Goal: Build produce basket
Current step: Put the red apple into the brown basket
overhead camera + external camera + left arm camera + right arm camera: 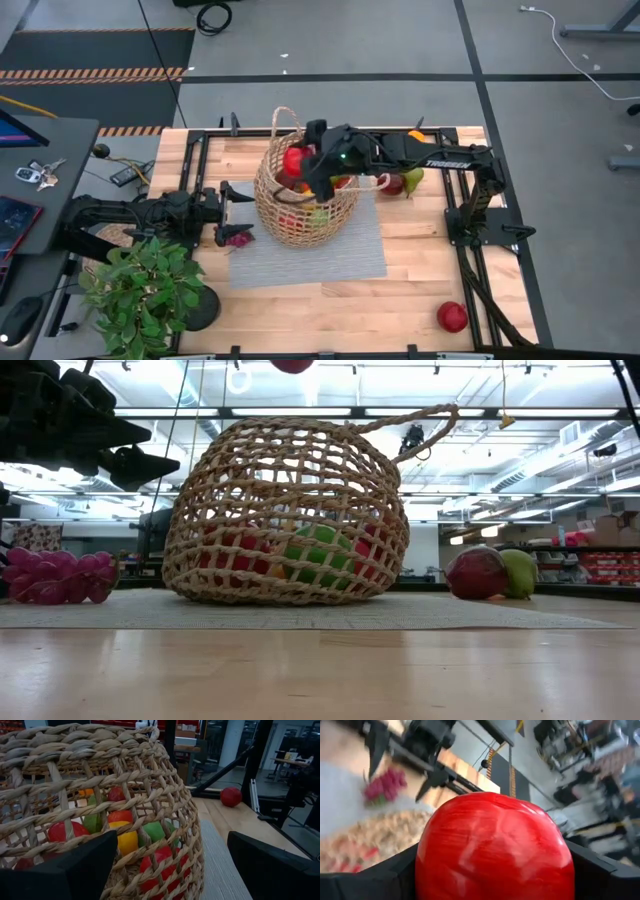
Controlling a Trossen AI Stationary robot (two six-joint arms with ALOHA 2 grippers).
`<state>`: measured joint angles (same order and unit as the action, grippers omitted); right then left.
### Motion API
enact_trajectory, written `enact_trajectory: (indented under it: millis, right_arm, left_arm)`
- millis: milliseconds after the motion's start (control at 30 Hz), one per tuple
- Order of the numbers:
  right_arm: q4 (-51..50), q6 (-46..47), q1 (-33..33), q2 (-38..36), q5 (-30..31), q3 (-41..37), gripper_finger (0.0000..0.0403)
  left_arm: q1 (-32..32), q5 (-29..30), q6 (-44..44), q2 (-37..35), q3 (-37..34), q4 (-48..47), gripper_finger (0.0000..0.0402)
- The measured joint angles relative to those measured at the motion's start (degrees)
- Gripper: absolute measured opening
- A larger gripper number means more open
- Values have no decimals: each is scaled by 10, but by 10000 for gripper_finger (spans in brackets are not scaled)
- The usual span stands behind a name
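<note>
The tan wicker basket point(300, 205) stands on a grey mat point(330, 255), leaning toward the table's left, with several toy fruits and peppers inside point(125, 837). My right gripper point(303, 165) reaches in from the table's right and is shut on a red apple point(294, 160) above the basket's opening. The apple fills the right wrist view point(495, 845) and shows at the low view's top edge point(292, 364). My left gripper point(236, 196) is open and empty, level, just left of the basket's wall point(150, 785). Purple grapes point(238, 238) lie beside it. My right gripper pinches the red apple by two opposite sides point(427, 865) between its two fingers point(375, 882). The arm comes from the table's right. The apple is lifted clear, above the basket's rim.
A dark-red fruit point(394, 184) and a green pear point(412, 178) lie right of the basket, an orange piece point(416, 135) behind them. A red apple point(452, 316) lies at the near right. A potted plant point(140, 290) stands at the near left.
</note>
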<state>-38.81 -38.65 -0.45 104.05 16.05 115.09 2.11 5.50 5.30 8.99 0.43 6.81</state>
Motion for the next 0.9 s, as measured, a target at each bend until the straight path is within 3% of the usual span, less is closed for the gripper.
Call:
enact_trajectory:
  millis: [167,533,900]
  right_arm:
    - [0,-27,-2,0,43,0,343]
    - [-28,-16,-13,0,36,0,343]
    - [-72,121,-7,0,40,-1,343]
  left_arm:
    - [0,0,0,0,0,0,386]
    - [0,0,0,0,0,0,386]
    - [0,0,0,0,0,0,386]
